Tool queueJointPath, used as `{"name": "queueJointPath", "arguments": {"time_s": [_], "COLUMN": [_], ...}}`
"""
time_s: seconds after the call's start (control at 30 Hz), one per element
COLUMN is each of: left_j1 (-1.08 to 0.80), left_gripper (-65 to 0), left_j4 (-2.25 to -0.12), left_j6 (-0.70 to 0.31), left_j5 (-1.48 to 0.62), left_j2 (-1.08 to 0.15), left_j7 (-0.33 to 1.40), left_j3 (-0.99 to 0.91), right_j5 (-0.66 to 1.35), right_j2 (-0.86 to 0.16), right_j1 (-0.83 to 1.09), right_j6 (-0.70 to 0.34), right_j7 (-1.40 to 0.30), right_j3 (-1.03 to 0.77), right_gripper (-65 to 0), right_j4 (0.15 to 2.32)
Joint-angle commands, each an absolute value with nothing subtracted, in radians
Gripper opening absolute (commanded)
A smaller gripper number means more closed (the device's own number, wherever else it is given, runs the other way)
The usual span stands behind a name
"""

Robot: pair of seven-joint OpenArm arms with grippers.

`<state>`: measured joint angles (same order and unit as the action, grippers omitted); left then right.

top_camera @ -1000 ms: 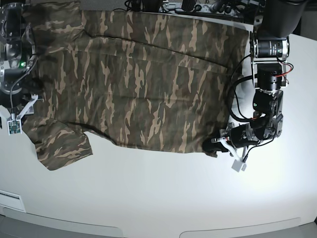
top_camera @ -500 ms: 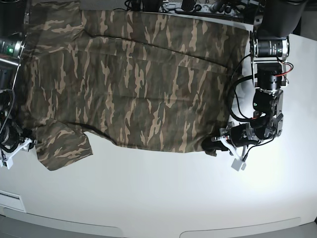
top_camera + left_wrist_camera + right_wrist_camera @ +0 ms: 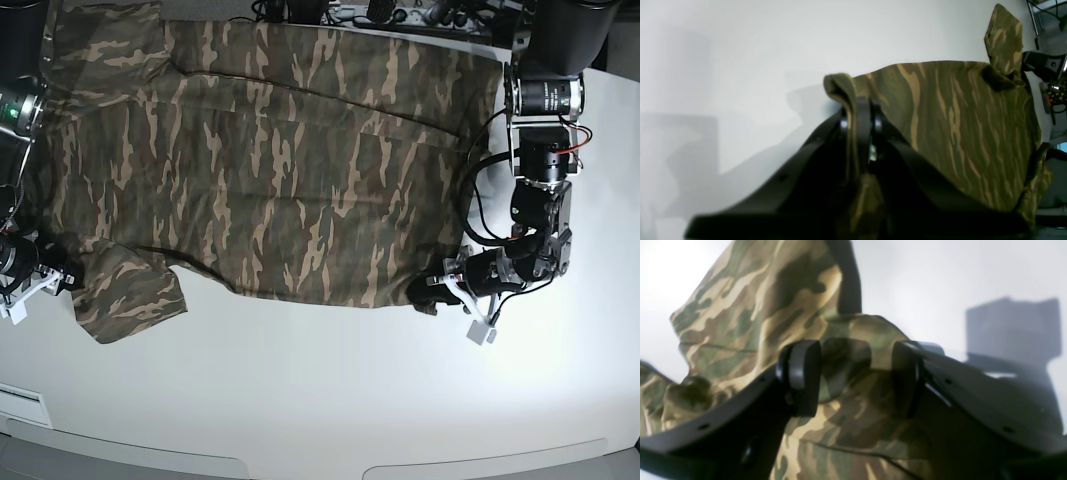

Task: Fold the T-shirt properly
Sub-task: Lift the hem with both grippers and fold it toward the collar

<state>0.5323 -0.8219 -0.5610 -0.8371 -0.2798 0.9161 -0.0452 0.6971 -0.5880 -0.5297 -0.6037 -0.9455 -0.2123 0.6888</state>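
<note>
The camouflage T-shirt (image 3: 290, 180) lies spread flat across the back half of the white table (image 3: 330, 400). One short sleeve (image 3: 130, 295) sticks out at the front left. My left gripper (image 3: 428, 293) is shut on the hem corner at the front right. In the left wrist view the left gripper (image 3: 858, 116) pinches a raised fold of the T-shirt (image 3: 957, 126). My right gripper (image 3: 68, 280) is at the sleeve's left edge. In the right wrist view the right gripper (image 3: 855, 376) is open, with sleeve cloth (image 3: 750, 306) lying loose below its fingers (image 3: 803, 376).
Cables and equipment (image 3: 380, 12) run along the table's back edge. The left arm's motor column (image 3: 545, 120) stands at the right, beside the shirt's edge. Bare white tabletop stretches in front of the shirt to the front edge (image 3: 300, 465).
The right arm has come down to the front-left sleeve and closed in on its edge. The left arm has stayed put, still holding the hem corner.
</note>
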Motion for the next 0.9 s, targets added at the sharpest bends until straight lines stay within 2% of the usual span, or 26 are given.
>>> {"name": "queueJointPath", "arguments": {"time_s": [0.0,0.3,0.53,0.67,0.87], "left_j1": [0.560,0.560,0.560,0.560,0.560], "left_gripper": [-65.0,-65.0,-65.0,-65.0,-65.0], "left_j4": [-0.833,-0.833,-0.833,-0.833,-0.833], "left_j6": [-0.569,-0.569,-0.569,-0.569,-0.569], "left_j5": [-0.834,-0.835,-0.835,-0.842,-0.841], "left_j2": [-0.286,-0.286,-0.286,-0.285,-0.286], "left_j7": [0.921,0.921,0.921,0.921,0.921], "left_j3": [-0.046,-0.046,-0.046,-0.046,-0.046], "right_j5": [0.710,0.710,0.584,0.545,0.546], "right_j2": [-0.603,-0.633,-0.705,-0.706,-0.698], "right_j1": [-0.554,-0.576,-0.620,-0.581,-0.484], "right_j6": [-0.621,-0.673,-0.584,-0.548,-0.546], "right_j7": [-0.951,-0.916,-0.908,-0.904,-0.815], "right_j3": [-0.216,-0.216,-0.216,-0.216,-0.216], "right_gripper": [-29.1,-29.0,-29.0,-29.0,-29.0], "right_j4": [0.703,0.707,0.707,0.707,0.707]}}
